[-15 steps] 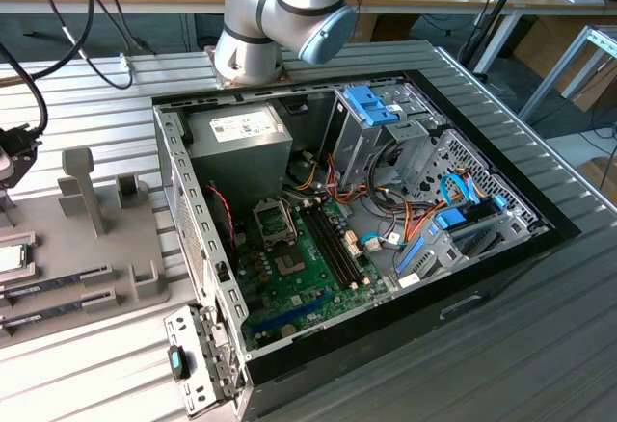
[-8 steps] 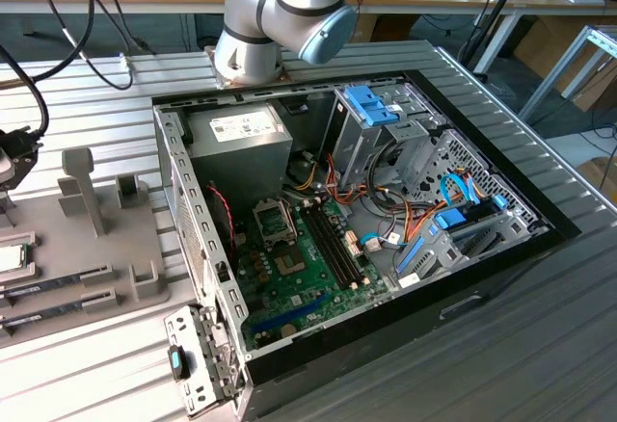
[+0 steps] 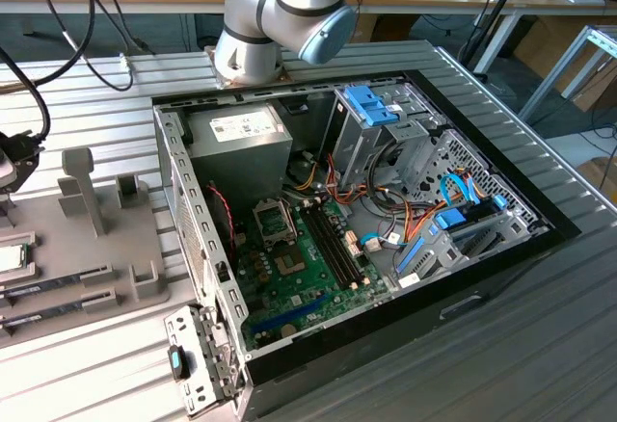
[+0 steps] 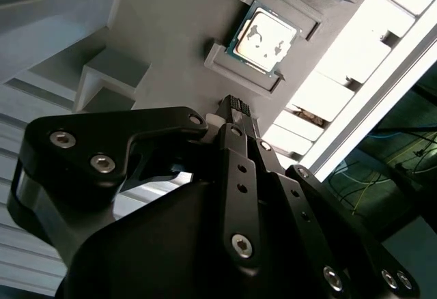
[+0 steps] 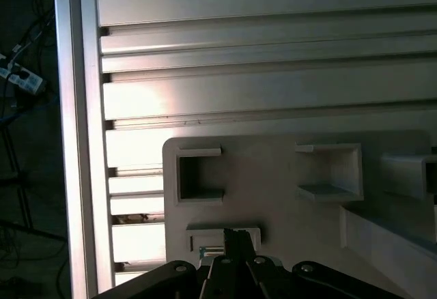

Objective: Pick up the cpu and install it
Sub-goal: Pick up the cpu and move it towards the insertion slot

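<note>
arm: upper links cut by exterior view's top edge.
gripper: body runs out of frame in both wrist views.
cpu: lid washed out by glare in second wrist view, surface detail n/a; in exterior view cut by the exterior view's left edge.
memory sticks: ends cut by same left edge.
socket: too small to tell inner detail.
holder plate: pt. hidden behind gripper in first wrist view, one end out of frame.
</note>
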`<state>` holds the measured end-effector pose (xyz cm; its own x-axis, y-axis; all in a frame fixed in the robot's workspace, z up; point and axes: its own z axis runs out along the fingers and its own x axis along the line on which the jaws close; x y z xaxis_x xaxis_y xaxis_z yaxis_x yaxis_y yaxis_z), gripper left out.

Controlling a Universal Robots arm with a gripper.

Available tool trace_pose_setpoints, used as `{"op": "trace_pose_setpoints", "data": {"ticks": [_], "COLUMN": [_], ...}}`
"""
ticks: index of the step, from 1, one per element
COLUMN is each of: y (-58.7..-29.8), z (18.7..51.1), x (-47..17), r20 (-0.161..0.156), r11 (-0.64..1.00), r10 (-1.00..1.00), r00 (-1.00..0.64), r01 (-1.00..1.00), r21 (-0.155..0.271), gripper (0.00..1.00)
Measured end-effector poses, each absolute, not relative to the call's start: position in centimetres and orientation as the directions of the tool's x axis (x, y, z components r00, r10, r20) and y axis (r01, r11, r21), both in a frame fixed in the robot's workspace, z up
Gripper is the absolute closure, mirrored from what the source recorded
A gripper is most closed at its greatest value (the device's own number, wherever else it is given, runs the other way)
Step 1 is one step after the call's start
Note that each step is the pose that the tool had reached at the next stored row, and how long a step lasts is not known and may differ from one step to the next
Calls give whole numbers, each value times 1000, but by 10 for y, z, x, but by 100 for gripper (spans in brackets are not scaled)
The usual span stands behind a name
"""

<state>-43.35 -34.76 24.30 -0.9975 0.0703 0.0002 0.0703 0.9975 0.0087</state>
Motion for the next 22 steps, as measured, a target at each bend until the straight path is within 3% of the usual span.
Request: {"op": "trace_pose_setpoints", "data": {"ticks": [9, 11, 12, 16, 22], "y": [-348, -348, -348, -348, -348], "z": [243, 243, 243, 243, 243], "x": [-433, -433, -433, -433, -434], "r20": [0, 0, 0, 0, 0], "r11": [997, 997, 997, 997, 997], "r10": [70, 70, 70, 70, 70], "r00": [-998, -998, -998, -998, -998], "r01": [70, 70, 70, 70, 70], "r21": [10, 10, 10, 10, 11], "gripper": [89, 76, 76, 58, 58]}}
